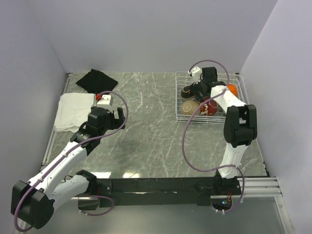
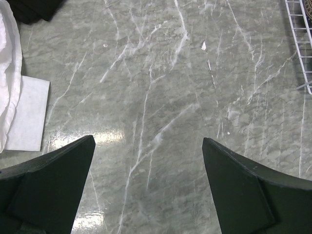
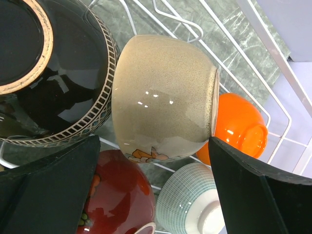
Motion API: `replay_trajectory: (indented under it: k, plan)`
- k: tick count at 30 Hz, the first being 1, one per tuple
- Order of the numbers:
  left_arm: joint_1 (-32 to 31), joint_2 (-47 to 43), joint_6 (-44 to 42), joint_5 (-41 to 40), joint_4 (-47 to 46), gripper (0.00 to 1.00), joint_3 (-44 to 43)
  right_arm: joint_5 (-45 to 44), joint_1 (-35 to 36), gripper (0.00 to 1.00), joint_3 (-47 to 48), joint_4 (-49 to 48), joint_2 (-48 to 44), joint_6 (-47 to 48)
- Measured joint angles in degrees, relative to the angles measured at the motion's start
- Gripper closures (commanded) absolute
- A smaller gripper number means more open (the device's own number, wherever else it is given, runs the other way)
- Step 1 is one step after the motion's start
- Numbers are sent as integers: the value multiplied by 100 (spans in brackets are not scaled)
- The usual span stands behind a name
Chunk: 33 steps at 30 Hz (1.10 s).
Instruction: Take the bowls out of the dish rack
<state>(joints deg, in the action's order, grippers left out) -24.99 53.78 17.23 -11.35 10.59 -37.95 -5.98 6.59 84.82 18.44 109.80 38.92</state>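
The white wire dish rack (image 1: pixel 179 100) stands at the back right and holds several bowls. In the right wrist view a black patterned bowl (image 3: pixel 48 73), a speckled beige bowl (image 3: pixel 161 97), an orange bowl (image 3: pixel 239 126), a red bowl (image 3: pixel 117 200) and a green-striped white bowl (image 3: pixel 190 204) lie on the rack wires (image 3: pixel 253 63). My right gripper (image 3: pixel 154 140) is open just above them, its jaws either side of the beige bowl's lower part and holding nothing. It hangs over the rack in the top view (image 1: pixel 199 91). My left gripper (image 2: pixel 148 139) is open and empty above bare marble (image 1: pixel 117 117).
A folded white cloth (image 1: pixel 73 111) and a black cloth (image 1: pixel 96 80) lie at the back left. The white cloth (image 2: pixel 9 73) and a flat white sheet (image 2: pixel 29 114) show at the left of the left wrist view, with the rack's corner (image 2: pixel 302 44) at its right edge.
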Motion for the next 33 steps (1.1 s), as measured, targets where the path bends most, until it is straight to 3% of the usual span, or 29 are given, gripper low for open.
replay_trajectory:
  k: [25, 33]
  plan:
    - [-2, 116, 0, 2, 131, 1, 0, -278, 66, 0, 122, 55, 15, 404]
    - [-2, 107, 0, -2, 184, 1, 0, -142, 66, 5, 452, 326, 212, 391]
